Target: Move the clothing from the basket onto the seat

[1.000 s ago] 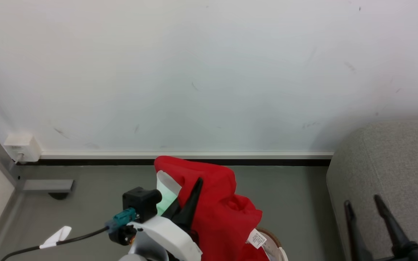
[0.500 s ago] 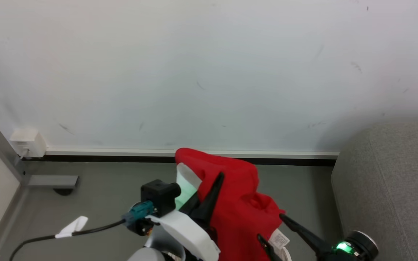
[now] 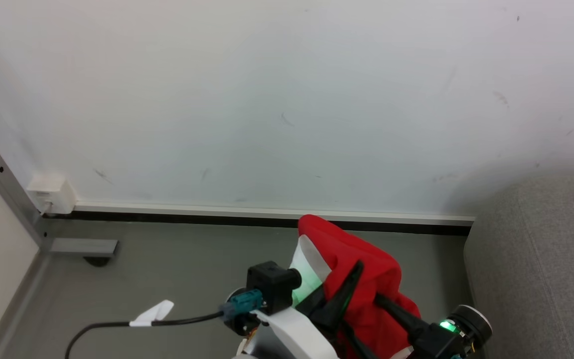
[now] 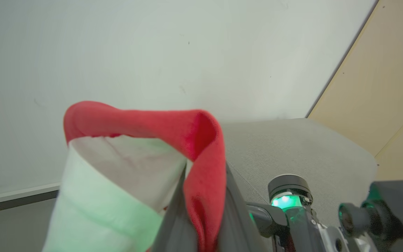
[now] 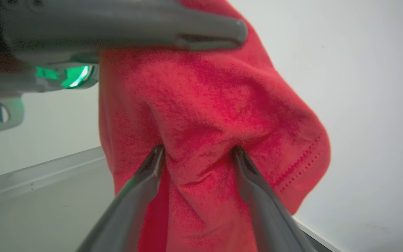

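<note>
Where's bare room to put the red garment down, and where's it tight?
Free: sofa top, bordered by wall and floor; also the floor between baseboard and cable. Crowded: left gripper and right gripper both at the clothing, just left of the sofa.

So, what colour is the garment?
Garment: bright red with a white panel; clearest in left wrist view.

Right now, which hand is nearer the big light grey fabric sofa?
Right. The right hand is close beside the sofa; the left hand, gripping the red-and-white garment, is farther from it.
</note>
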Motion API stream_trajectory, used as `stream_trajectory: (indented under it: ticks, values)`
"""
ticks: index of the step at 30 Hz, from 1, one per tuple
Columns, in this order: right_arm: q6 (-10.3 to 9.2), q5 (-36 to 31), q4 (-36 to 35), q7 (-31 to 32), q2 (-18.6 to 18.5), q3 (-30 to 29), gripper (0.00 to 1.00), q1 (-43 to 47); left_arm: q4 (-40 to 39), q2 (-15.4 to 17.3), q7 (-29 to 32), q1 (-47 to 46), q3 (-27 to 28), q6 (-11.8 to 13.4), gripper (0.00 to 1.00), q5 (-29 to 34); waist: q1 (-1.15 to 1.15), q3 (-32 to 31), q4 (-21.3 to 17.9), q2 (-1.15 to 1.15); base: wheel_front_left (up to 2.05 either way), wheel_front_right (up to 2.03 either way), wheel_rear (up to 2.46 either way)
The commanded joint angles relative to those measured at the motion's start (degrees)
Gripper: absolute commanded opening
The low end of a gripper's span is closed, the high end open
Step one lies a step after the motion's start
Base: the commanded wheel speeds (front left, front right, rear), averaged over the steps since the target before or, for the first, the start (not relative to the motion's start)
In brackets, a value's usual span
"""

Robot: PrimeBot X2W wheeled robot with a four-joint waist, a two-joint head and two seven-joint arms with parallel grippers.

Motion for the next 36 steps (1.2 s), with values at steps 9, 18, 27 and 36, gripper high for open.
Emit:
stream_trajectory:
  ticks: [9,18,27,36]
  values:
    - [-0.12,3.55,4.63,-1.47,1.92,-0.36,0.0,-2.37,-0.25,-1.5,0.64,0.91,-2.71,-0.17,0.0,-1.73,0.0,-0.24,0.8,0.0,0.0,0.0,0.0]
    - [-0.13,5.52,2.93,-1.57,1.05,-5.28,0.0,0.22,2.43,0.51,-1.12,1.26,-2.4,1.45,1.0,0.78,0.0,0.03,0.35,0.0,0.0,0.0,0.0]
    - [-0.12,5.7,-0.24,-1.58,-0.43,-12.55,0.0,3.79,6.93,1.81,-4.31,0.82,-3.21,0.87,1.0,2.84,0.0,1.01,-2.52,0.0,0.0,0.0,0.0]
    - [-0.12,4.69,-3.24,-1.58,-1.83,-16.9,0.0,4.54,10.18,1.26,-7.7,0.16,-5.21,-0.01,1.0,4.98,0.0,2.24,-10.34,0.0,0.0,0.0,0.0]
